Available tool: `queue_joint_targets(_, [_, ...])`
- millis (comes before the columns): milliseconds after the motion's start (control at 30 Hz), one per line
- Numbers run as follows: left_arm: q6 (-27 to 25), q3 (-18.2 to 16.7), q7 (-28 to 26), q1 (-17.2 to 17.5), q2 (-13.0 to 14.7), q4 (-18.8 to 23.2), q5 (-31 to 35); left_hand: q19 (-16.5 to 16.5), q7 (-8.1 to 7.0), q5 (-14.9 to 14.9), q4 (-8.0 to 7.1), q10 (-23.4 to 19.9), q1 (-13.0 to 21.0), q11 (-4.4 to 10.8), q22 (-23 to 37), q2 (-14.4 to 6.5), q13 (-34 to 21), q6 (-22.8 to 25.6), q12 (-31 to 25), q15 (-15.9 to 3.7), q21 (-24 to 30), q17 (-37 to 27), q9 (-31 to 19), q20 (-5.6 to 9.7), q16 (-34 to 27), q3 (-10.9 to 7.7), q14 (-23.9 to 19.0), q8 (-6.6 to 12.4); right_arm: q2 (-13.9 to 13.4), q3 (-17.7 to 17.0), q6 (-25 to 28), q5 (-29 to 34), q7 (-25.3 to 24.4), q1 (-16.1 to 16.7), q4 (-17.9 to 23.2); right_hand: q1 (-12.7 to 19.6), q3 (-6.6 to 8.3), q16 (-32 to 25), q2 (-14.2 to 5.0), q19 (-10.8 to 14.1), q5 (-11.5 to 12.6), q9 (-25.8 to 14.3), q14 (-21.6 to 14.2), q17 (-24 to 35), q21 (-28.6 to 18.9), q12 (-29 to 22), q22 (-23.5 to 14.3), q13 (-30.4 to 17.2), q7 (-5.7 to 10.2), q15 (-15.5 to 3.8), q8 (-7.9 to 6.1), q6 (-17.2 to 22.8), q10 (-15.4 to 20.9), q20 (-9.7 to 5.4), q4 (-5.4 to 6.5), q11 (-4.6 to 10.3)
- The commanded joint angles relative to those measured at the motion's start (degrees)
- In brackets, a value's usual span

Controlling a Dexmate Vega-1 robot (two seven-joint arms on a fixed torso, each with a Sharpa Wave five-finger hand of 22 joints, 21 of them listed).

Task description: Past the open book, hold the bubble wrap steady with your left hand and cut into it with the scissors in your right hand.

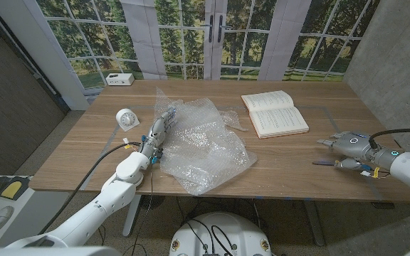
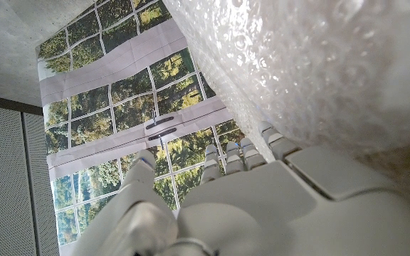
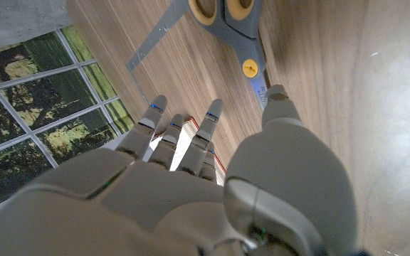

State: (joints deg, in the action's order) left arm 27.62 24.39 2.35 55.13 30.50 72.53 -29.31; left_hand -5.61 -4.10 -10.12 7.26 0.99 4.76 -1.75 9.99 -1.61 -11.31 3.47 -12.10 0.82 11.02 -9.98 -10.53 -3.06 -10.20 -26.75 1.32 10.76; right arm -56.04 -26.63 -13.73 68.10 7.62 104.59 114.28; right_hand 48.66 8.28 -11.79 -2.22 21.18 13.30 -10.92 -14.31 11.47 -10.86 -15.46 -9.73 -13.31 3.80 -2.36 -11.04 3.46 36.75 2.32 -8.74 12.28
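A crumpled sheet of clear bubble wrap (image 1: 203,142) (image 2: 312,64) lies in the middle of the wooden table (image 1: 290,167). My left hand (image 1: 155,132) (image 2: 262,206) lies along its left edge with the fingers stretched out and touching the plastic, gripping nothing. An open book (image 1: 274,112) lies behind and to the right of the wrap. My right hand (image 1: 349,145) (image 3: 191,185) is over the table at the far right, fingers spread and holding nothing. Grey scissors (image 1: 324,163) (image 3: 226,28) with yellow-lined handles lie on the wood just beside its thumb.
A small round white clock (image 1: 127,118) stands left of the wrap. A white box (image 1: 119,79) sits at the back left corner. A cloth printed with glass doors and windows hangs behind the table. Bare wood shows between the wrap and my right hand.
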Motion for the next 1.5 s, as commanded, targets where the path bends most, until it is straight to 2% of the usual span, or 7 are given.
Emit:
queue_joint_targets(33, [0.0, 0.1, -0.1, 0.2, -0.1, 0.2, -0.1, 0.2, 0.04, -0.1, -0.06, 0.1, -0.5, -0.06, 0.1, -0.1, -0.1, 0.1, -0.2, -0.02, 0.1, -0.3, -0.1, -0.12, -0.4, 0.16, 0.4, 0.15, -0.2, -0.4, -0.2, 0.5, -1.5, 0.4, -0.8, 1.1, 0.53, -0.1, -0.36, 0.2, -0.4, -0.2, -0.4, 0.1, -0.1, 0.1, -0.1, 0.2, 1.52, -9.82, -0.42, 0.3, 0.6, -0.22, -0.15, -0.13])
queue_joint_targets(167, [-0.2, 0.1, -0.3, 0.4, -0.1, 0.3, 0.0, 0.2, 0.06, -0.1, -0.07, 0.0, -0.5, -0.04, 0.1, -0.1, -0.1, 0.0, -0.2, -0.02, 0.1, -0.3, -0.1, -0.15, -0.4, 0.17, 0.4, 0.15, -0.4, -0.1, -0.1, 1.0, -1.7, 0.5, -0.8, 1.1, 0.54, -0.2, -0.42, 0.2, -0.5, -0.2, -0.4, 0.1, -0.1, 0.1, -0.1, 0.2, 1.67, -9.79, -0.4, 0.3, 0.7, -0.37, -0.07, -0.12])
queue_joint_targets(300, [-0.3, 0.1, -0.4, 0.6, 0.0, 0.5, 0.0, 0.2, 0.08, -0.1, -0.08, 0.1, -0.5, -0.05, 0.1, -0.2, -0.1, 0.0, -0.2, 0.0, 0.1, -0.3, -0.1, -0.09, -0.4, 0.18, 0.4, 0.15, -0.5, 0.2, 0.3, 0.9, -1.6, 0.3, -1.1, 1.2, 0.49, 0.1, -0.36, -1.1, -0.7, -0.1, 0.4, 0.1, 0.3, 0.2, -0.1, 0.4, 1.9, -9.77, -0.67, 0.9, 0.9, -1.0, 0.02, -0.01])
queue_joint_targets(633, [-0.3, -0.1, -0.8, 1.1, 0.0, 0.9, -0.3, 0.2, -0.01, -0.1, -0.1, 0.1, -0.6, 0.02, 0.1, -0.2, -0.1, 0.1, -0.2, -0.01, 0.1, -0.3, -0.1, -0.14, -0.4, 0.19, 0.4, 0.15, -1.3, 1.2, 0.9, 0.7, -1.0, 0.1, -1.8, 1.7, 0.64, 0.4, -0.55, -1.7, -0.7, -0.1, 1.4, 0.0, 0.4, 0.6, 0.0, 0.5, 1.84, -9.9, -0.5, 0.5, 0.6, -1.16, 0.01, 0.08])
queue_joint_targets(733, [-0.4, -0.1, -0.9, 1.2, 0.1, 1.1, -0.2, 0.2, -0.01, -0.1, -0.1, 0.1, -0.6, 0.01, 0.1, -0.2, -0.1, 0.1, -0.2, -0.02, 0.1, -0.3, -0.1, -0.13, -0.4, 0.19, 0.5, 0.16, -1.6, 1.6, 1.1, 0.6, -1.0, 0.1, -2.0, 2.2, 0.83, 0.7, -0.92, -3.1, -0.7, -0.1, 2.6, 0.0, 0.7, 1.2, 0.0, 0.8, 3.01, -9.75, -0.64, 0.9, 0.0, -1.16, 0.07, 0.14])
queue_joint_targets(800, [-0.5, -0.1, -1.0, 1.2, 0.2, 1.3, -0.1, 0.2, 0.06, -0.1, -0.11, 0.1, -0.6, 0.02, 0.1, -0.2, -0.1, 0.1, -0.2, 0.0, 0.1, -0.3, -0.1, -0.15, -0.4, 0.19, 0.5, 0.18, -1.9, 1.8, 1.4, 0.7, -0.8, 0.1, -2.1, 2.3, 0.95, 0.7, -1.17, -3.4, -0.7, -0.1, 2.7, 0.0, 0.7, 1.3, 0.0, 0.8, 3.17, -9.83, -0.66, 1.0, 0.0, -1.22, 0.1, 0.16])
queue_joint_targets(1500, [-0.6, -0.1, -1.3, 1.1, 0.2, 1.9, 0.3, 0.2, 0.01, -0.2, -0.12, 0.1, -0.6, -0.04, 0.1, -0.2, -0.1, 0.1, -0.2, -0.06, 0.1, -0.3, -0.1, -0.13, -0.4, 0.21, 0.5, 0.17, -3.3, 3.1, 3.4, -1.6, 2.1, -0.6, -2.7, 2.7, 1.42, 0.3, -2.48, -3.8, -0.7, -0.1, 2.8, 0.1, 0.5, 1.5, 0.0, 0.9, 3.07, -9.74, -0.68, 1.1, 0.4, -1.33, 0.44, 0.09])
